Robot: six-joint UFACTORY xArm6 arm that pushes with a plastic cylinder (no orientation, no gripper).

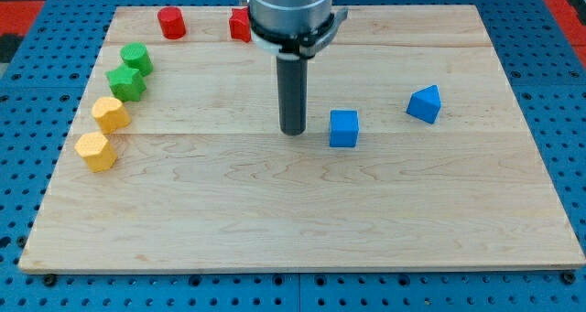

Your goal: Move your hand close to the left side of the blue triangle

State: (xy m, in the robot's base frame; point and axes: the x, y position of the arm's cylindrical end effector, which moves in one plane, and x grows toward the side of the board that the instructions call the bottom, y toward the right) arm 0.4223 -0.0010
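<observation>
The blue triangle block [425, 103] lies right of the board's middle. A blue cube [343, 127] lies to its left, near the middle. My tip [292, 131] rests on the board just left of the blue cube, with a small gap between them. The tip is well to the left of the blue triangle, with the cube in between.
A red cylinder [171, 23] and a red block [240, 25], partly hidden by the arm, sit at the view's top. Two green blocks [136, 58] [125, 82] and two yellow blocks [110, 114] [95, 152] line the left side of the wooden board [293, 230].
</observation>
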